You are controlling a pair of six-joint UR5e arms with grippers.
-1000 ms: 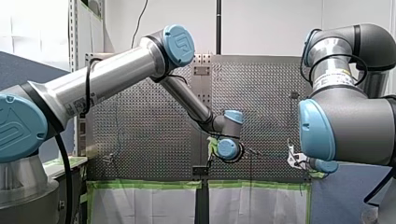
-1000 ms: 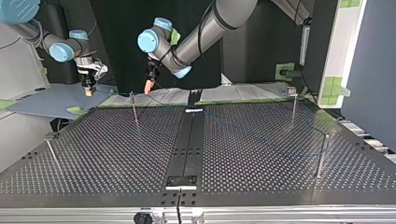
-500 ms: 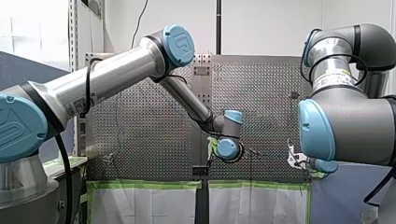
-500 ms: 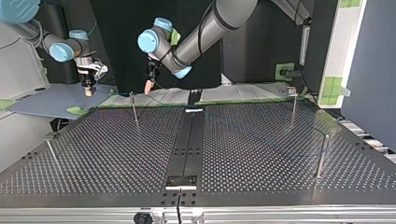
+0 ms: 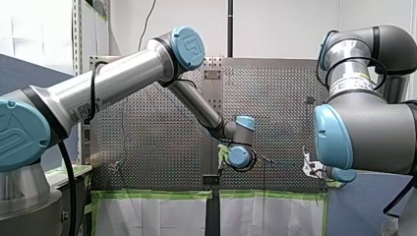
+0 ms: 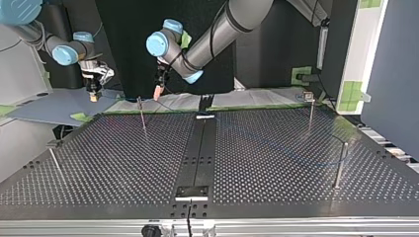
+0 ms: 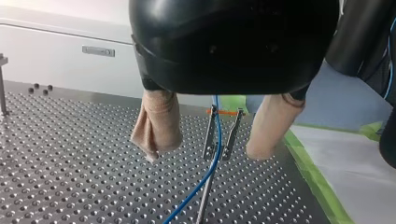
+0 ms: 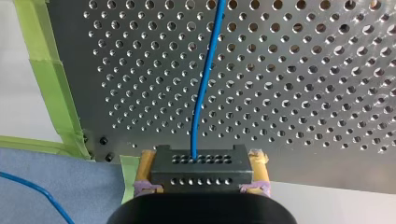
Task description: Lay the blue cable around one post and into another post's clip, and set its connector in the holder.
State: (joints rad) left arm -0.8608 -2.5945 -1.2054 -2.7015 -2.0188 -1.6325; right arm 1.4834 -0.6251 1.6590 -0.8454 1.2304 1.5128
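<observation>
In the left wrist view my left gripper (image 7: pixel 204 153) stands open, its beige pads (image 7: pixel 158 123) on either side of a thin post's forked clip (image 7: pixel 232 133). The blue cable (image 7: pixel 215 140) runs down through that clip, touching neither pad. In the top view this gripper (image 6: pixel 157 92) hangs just above the same post (image 6: pixel 142 112) at the table's far edge. My right gripper (image 8: pixel 201 170), with yellow pads, is shut on a black perforated connector (image 8: pixel 187 176); the blue cable (image 8: pixel 203 93) leaves it across the perforated plate. In the top view the right gripper (image 6: pixel 93 95) is off the table's far left corner.
More thin posts stand at the top view's right (image 6: pixel 310 111), near right (image 6: pixel 340 165) and near left (image 6: pixel 54 160). A black strip (image 6: pixel 197 153) runs down the table's middle with a small block (image 6: pixel 192 192) at its near end. Green tape (image 8: pixel 44 70) edges the plate.
My left arm has shifted only very slightly beside the post. The right arm and the connector have not moved.
</observation>
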